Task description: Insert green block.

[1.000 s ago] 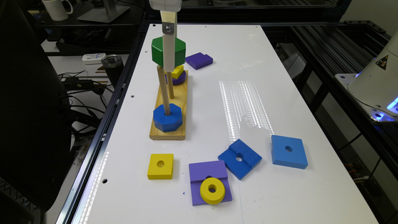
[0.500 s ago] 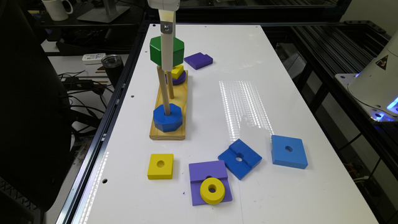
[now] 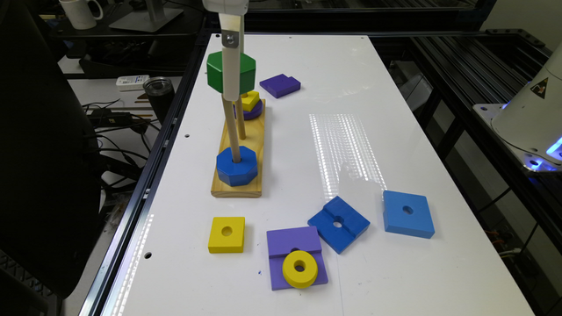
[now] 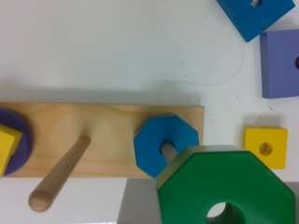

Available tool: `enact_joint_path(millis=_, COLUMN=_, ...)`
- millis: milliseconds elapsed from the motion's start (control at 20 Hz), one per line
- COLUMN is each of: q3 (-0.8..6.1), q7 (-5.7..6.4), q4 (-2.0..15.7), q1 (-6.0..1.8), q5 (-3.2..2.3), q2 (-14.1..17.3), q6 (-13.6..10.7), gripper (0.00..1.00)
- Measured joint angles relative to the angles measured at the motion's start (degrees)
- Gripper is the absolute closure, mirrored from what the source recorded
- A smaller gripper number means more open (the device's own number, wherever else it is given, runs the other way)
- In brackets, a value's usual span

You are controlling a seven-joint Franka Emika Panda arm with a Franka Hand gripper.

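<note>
The green block [image 3: 230,71] looks like painted wood, smooth with a soft sheen. The base board [image 3: 239,149] at centre left of the exterior view is bare pale wood with visible grain, and its pegs [image 4: 60,174] are plain matt dowels. The blue octagonal block [image 4: 166,143] has an even matt paint. The white table [image 3: 395,109] is glossy, mirroring a streaked light patch

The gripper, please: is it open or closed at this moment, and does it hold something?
Gripper: it carries the green block high above the wooden peg board; the fingers are closed on it.
</note>
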Motion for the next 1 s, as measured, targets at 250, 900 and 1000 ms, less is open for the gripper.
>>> enact_joint_path(millis=250, q3=0.02, q7=-0.03, q4=2.42, q1=0.03, q5=-0.04, q2=2.1, q6=-0.02, gripper=1.0)
enact_joint_path(millis=900, q3=0.06, q7=-0.03, q4=2.58, q1=0.06, q5=-0.05, q2=2.26, q6=-0.1, gripper=1.0)
enact_joint_path(millis=1000, q3=0.06, q7=-0.03, q4=2.58, q1=0.07, q5=-0.05, q2=2.26, q6=-0.13, gripper=1.0)
